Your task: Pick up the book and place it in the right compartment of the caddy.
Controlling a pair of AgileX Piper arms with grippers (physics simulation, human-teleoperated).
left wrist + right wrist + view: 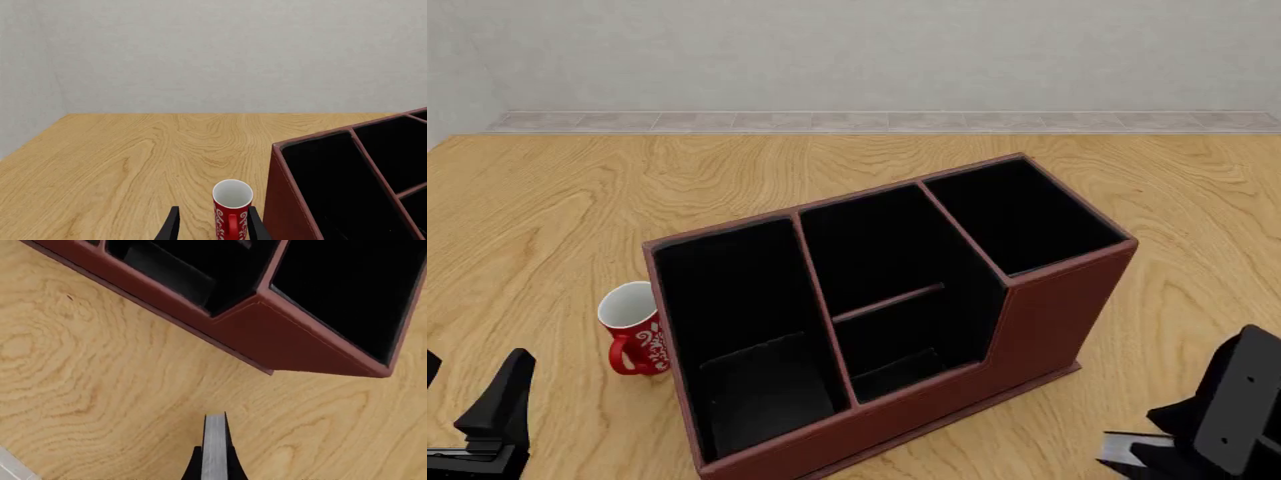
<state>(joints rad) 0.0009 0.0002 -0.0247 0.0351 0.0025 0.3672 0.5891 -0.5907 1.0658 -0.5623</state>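
The book [215,440] shows edge-on as a thin white-grey strip with black covers, clamped between my right gripper's fingers [215,462]. In the front view the right gripper [1141,452] holds the book [1121,441] low over the table, in front of and to the right of the caddy [1041,310]. The right compartment [1028,215], tall-walled and black inside, is the caddy's far right end; it also shows in the right wrist view [347,295]. My left gripper [474,405] is open and empty at the near left, its fingers [172,226] apart.
A red-and-white mug [634,330] stands upright just left of the caddy's wide low section; in the left wrist view the mug [232,210] stands ahead of the open fingers, beside the caddy wall [287,200]. A grey wall lies beyond the table's far edge.
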